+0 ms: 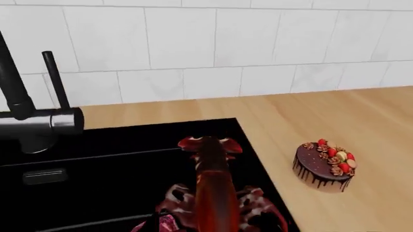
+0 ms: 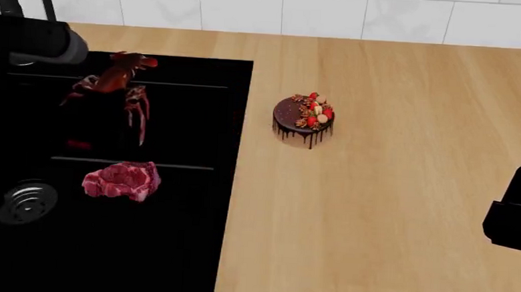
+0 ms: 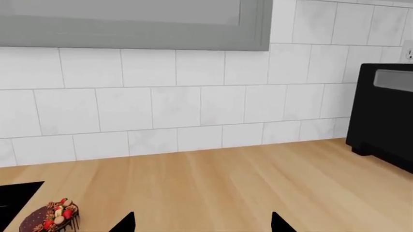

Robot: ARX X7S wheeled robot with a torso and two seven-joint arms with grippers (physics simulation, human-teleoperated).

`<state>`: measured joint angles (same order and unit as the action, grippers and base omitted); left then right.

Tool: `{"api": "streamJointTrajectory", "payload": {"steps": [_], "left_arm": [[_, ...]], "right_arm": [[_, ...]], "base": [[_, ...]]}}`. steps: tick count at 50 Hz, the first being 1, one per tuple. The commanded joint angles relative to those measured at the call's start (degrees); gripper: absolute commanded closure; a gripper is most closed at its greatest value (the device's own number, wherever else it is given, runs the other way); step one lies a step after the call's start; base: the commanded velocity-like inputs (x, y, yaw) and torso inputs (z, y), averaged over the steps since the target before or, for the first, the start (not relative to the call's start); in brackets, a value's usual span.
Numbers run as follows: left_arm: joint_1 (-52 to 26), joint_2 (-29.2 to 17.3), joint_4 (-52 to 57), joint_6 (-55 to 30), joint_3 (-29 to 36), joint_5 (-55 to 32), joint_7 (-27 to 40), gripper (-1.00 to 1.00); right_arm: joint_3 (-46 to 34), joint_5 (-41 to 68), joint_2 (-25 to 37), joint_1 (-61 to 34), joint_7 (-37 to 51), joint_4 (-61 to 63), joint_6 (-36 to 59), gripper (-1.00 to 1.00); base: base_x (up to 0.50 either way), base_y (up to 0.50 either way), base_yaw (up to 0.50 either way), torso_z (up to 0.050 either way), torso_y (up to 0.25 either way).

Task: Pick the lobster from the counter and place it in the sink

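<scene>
The dark-red lobster [image 1: 212,183] hangs over the black sink [image 1: 123,145], its fanned tail pointing toward the tiled wall. My left gripper [image 1: 213,226] is shut on the lobster at its claw end; the black fingers barely stand out against the basin. In the head view the lobster [image 2: 117,78] is above the sink's [image 2: 175,248] far part, beside the faucet, and the left arm is lost against the black. My right gripper [image 3: 201,224] is open over bare tan counter [image 3: 226,183], nothing between its tips.
A pink raw meat piece [image 2: 122,180] lies in the sink near the round drain [image 2: 27,203]. The black faucet [image 2: 34,40] stands at the sink's far left. A small chocolate cake [image 2: 304,119] sits on the counter right of the sink. A black appliance [image 3: 384,116] stands against the wall.
</scene>
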<state>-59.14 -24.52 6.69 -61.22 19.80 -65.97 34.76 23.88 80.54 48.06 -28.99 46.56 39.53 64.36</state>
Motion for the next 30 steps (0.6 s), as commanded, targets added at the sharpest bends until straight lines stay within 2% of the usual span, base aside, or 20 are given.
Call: {"api": "streamJointTrajectory", "payload": {"steps": [1,17,26,30], "left_arm": [[-0.55,-0.84,-10.03,2.96,2.65,5.27,-3.30,1.00],[-2.44,1.59,-31.74,11.52,10.83,16.19,-15.66,1.00],[-4.70,6.73,-47.43,18.21,14.53,21.12,-22.72,1.00],[-7.30,10.47,-58.62,23.25,15.38,23.58,-25.97,1.00]], "right_arm": [[-0.33,-0.14,0.16,-0.07,-0.26,-0.27,-0.29,-1.00],[0.40,-0.11,0.19,1.21,-0.37,0.24,-0.88,-1.00],[0.63,-1.28,-0.38,2.60,-1.26,0.48,-1.66,-1.00],[0.26,-1.28,-0.34,2.25,-1.33,0.26,-1.73,-1.00]], "base": [[0.00,0.00,0.00,0.000,0.000],[0.00,0.00,0.00,0.000,0.000],[0.00,0.00,0.00,0.000,0.001],[0.00,0.00,0.00,0.000,0.000]]}}
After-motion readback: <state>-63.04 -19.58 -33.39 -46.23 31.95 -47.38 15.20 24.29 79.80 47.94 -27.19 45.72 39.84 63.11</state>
